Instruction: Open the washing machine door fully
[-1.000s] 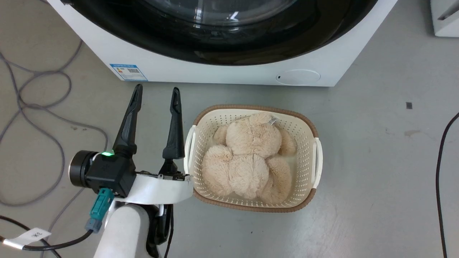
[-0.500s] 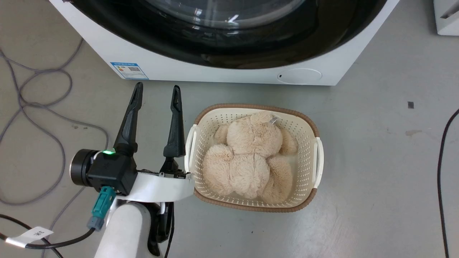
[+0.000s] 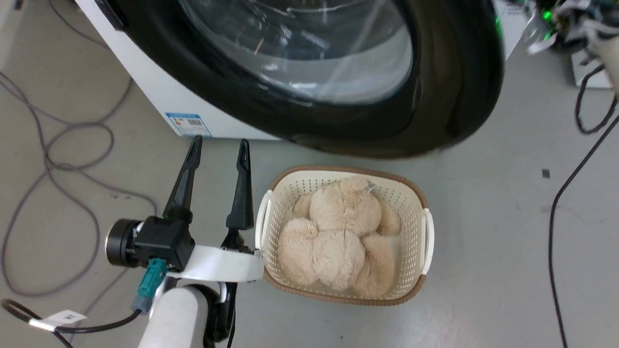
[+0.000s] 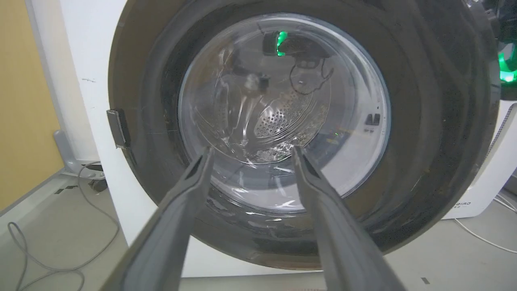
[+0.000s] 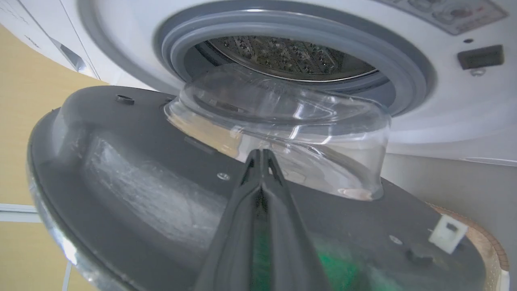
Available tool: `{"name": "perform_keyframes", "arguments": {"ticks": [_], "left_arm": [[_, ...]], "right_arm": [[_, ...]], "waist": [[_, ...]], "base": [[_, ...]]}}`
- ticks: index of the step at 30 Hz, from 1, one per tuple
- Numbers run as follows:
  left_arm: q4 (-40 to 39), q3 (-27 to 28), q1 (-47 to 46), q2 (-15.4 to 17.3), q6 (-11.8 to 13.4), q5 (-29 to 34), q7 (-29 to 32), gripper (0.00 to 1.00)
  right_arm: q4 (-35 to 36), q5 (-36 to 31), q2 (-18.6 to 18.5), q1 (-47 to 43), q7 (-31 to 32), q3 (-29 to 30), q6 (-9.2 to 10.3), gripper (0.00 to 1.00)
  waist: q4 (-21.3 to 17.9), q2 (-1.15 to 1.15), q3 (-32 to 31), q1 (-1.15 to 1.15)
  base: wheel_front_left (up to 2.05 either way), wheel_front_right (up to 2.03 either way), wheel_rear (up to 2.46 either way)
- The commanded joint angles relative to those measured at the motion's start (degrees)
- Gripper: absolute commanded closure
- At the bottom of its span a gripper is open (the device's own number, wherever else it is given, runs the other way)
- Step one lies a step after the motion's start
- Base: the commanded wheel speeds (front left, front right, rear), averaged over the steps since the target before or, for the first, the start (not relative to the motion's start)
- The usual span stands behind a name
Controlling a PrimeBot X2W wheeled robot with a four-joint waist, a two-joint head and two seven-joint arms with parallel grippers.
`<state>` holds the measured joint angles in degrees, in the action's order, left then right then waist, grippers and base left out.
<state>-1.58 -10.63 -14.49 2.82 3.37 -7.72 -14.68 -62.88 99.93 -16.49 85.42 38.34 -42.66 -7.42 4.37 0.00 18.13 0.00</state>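
The washing machine door (image 3: pixel 449 96) stands partly swung out from the white machine, its glossy black ring hanging over the basket's far edge. In the left wrist view the door (image 4: pixel 424 121) faces me, glass centre straight ahead. My left gripper (image 3: pixel 220 140) is open and empty on the floor side, left of the basket, its fingers (image 4: pixel 252 148) pointing at the glass. The right wrist view looks at the door's matte grey back (image 5: pixel 141 161) and clear bowl (image 5: pixel 282 121). My right gripper (image 5: pixel 261 151) is shut, tips at the foot of the bowl; contact cannot be told.
A cream basket (image 3: pixel 425 227) with a beige plush toy (image 3: pixel 338 227) sits on the floor below the door. Grey cables (image 3: pixel 58 145) loop at the left, a black cable (image 3: pixel 561 203) runs at the right. The steel drum (image 5: pixel 291 52) and rubber ring (image 5: pixel 404 68) lie behind the door.
The door has swung out from the machine's front, its right edge now over the basket's far side. The head view has shifted. The left gripper stays open beside the basket.
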Motion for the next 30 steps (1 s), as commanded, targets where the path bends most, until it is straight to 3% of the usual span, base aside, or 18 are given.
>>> {"name": "perform_keyframes", "arguments": {"ticks": [1, 16, 30], "left_arm": [[0.46, -0.05, 0.94, 0.06, -0.19, 0.18, -0.32, 0.00], [5.23, 0.14, 8.63, 1.09, -1.49, 1.72, -0.32, 0.00], [7.49, -0.90, 12.35, 1.40, -2.21, 1.40, -0.32, 0.00]], "right_arm": [[1.14, 0.41, 0.51, -2.27, 0.56, -0.30, -0.07, 1.00], [16.05, 4.36, -0.95, -21.78, 2.32, -0.62, -0.07, 1.00], [30.68, 8.40, -2.16, -34.71, 2.20, -5.07, -0.07, 1.00]], "waist": [[0.17, 0.00, -1.64, 0.00], [0.41, 0.00, -12.36, 0.00], [0.32, 0.00, -15.52, 0.00]], "base": [[0.00, 0.00, 0.00], [0.00, 0.00, 0.00], [0.00, 0.00, 0.00]]}}
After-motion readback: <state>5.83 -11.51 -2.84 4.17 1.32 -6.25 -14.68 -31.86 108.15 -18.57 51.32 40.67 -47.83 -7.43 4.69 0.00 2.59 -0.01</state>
